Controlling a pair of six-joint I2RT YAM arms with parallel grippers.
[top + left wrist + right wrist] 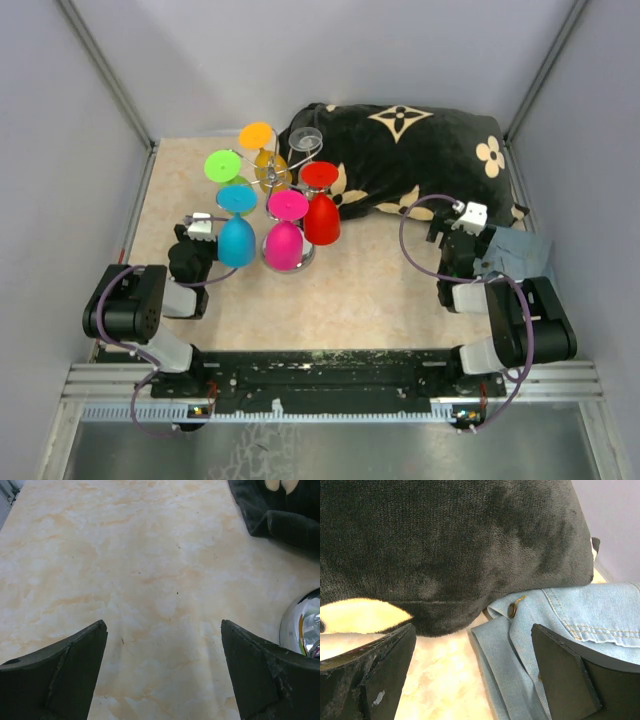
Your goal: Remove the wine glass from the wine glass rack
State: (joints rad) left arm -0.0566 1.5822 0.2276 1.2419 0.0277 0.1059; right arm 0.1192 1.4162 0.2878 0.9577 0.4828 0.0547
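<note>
Top external: wine glasses (284,243) hang inverted on the wine glass rack (272,178). Left gripper (164,630) and right gripper (472,635) both gape, empty.

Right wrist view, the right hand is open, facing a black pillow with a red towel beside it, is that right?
No. In the right wrist view the right hand is open facing the black pillow, but the cloth beside it is blue denim, not red.
</note>
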